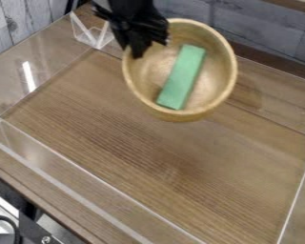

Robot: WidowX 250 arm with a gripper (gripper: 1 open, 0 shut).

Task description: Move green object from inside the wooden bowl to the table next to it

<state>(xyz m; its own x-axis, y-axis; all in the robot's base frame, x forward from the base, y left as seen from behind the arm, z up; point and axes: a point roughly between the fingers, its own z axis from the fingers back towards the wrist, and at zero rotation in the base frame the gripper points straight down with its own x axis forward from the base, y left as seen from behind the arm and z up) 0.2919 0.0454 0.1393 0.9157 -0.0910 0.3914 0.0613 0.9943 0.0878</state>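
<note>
The wooden bowl (pixel 227 88) hangs tilted over the back of the table (pixel 142 167), its inside turned toward the camera. The green object (pixel 183 77), a flat mint block, lies slanted inside the bowl. My dark gripper (pixel 141 45) comes down from the top edge and is shut on the bowl's upper left rim. Its fingertips are partly hidden by the rim.
Low clear acrylic walls border the tabletop, one along the left (pixel 26 74) and one along the front (pixel 130 212). A small clear triangular stand (pixel 91 34) sits at the back left, just left of the gripper. Brown wood grain spreads in front of the bowl.
</note>
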